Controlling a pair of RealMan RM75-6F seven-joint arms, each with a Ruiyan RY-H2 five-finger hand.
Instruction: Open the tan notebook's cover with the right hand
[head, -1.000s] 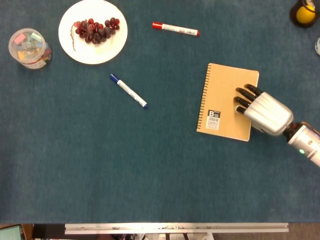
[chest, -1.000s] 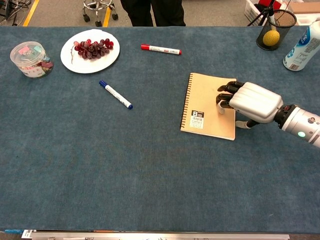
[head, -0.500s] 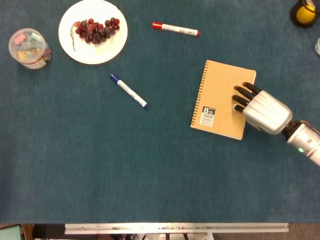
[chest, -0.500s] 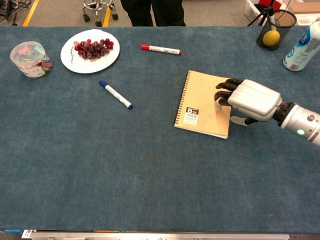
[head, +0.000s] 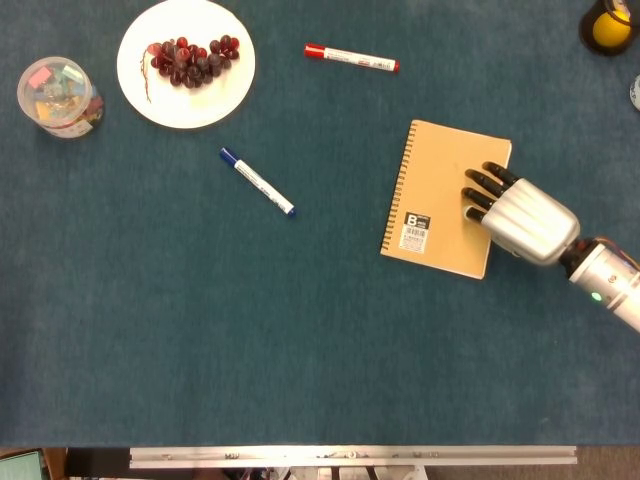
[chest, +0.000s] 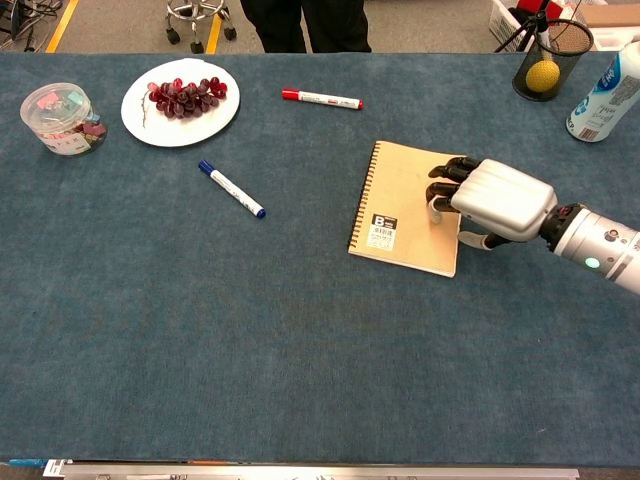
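Fingertips (head: 484, 190) of the silver right hand (head: 520, 218) lie slightly spread, curled down onto the right edge of the tan spiral-bound notebook (head: 440, 200), touching the cover without gripping it. Whether the thumb is hooked under that edge I cannot tell. The closed notebook lies flat on the blue felt table (head: 300, 330), right of centre. Its card cover looks light and bendy; likely best lifted at the free right edge, opposite the wire spiral (head: 397, 188).
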